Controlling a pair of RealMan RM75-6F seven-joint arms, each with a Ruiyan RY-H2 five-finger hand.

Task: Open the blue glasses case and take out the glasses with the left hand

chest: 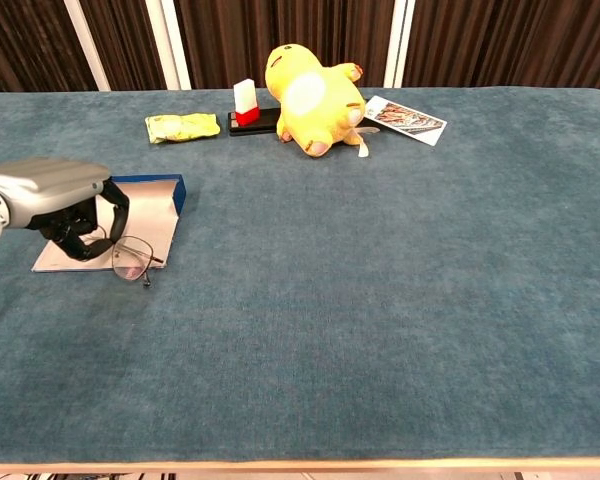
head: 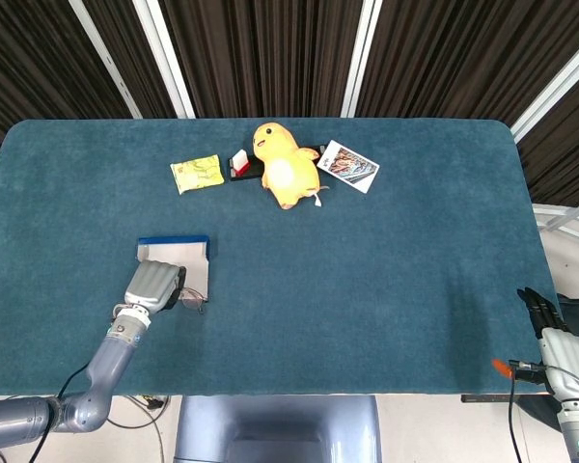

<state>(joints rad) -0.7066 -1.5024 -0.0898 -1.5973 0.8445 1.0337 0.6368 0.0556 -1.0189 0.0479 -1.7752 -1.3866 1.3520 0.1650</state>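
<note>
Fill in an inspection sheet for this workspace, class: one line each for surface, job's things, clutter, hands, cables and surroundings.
Surface: table covered in teal cloth.
Job's things: blue glasses case lies open and flat at the near left; glasses sit at its near edge, partly on the cloth.
Clutter: yellow plush toy, yellow packet, red and white block on a dark base, and a printed card, all at the far side.
Hands: left hand over the case, fingers curled down at the glasses; right hand off the table's right edge, holding nothing.
Cables: black cable by the right arm.
Surroundings: dark ribbed curtain behind.
</note>
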